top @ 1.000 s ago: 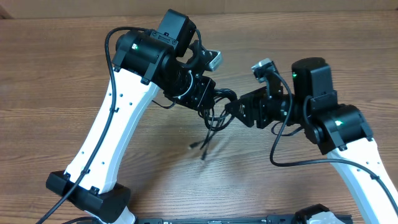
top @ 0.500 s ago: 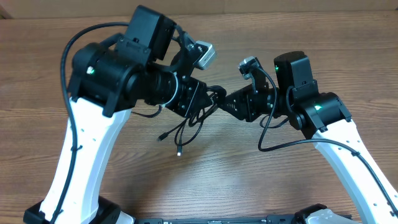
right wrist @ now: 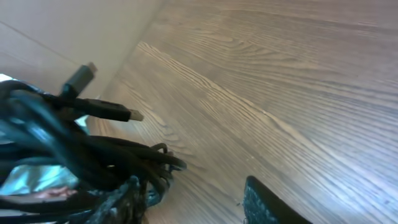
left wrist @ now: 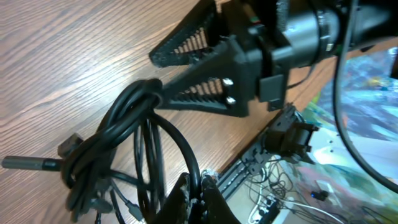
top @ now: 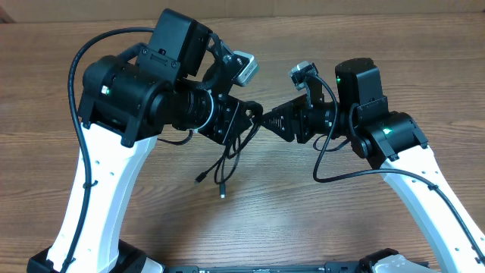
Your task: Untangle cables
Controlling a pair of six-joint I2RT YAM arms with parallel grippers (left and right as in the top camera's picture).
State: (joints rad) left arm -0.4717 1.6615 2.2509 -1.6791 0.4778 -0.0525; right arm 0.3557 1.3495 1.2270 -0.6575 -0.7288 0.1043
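A tangled bunch of thin black cables (top: 227, 163) hangs between my two grippers above the wooden table, with two plug ends dangling toward the table. My left gripper (top: 246, 121) is shut on one cable strand, as the left wrist view shows (left wrist: 200, 190). There the knot of cables (left wrist: 130, 124) sits at the fingertips of my right gripper (left wrist: 168, 74), whose fingers are spread. In the right wrist view my right gripper (right wrist: 193, 199) is open, and the cables (right wrist: 81, 149) bunch against its left finger, with two plug tips (right wrist: 124, 114) sticking out.
The wooden table (top: 341, 227) lies under both arms. Thicker black wires run along each arm. In the left wrist view, past the table's front edge, there is floor clutter with wires and a power strip (left wrist: 280, 193).
Both arms have moved left, and the left one has risen, with the cable bunch. The dangling plug ends have swung left. The right gripper stays at the bunch.
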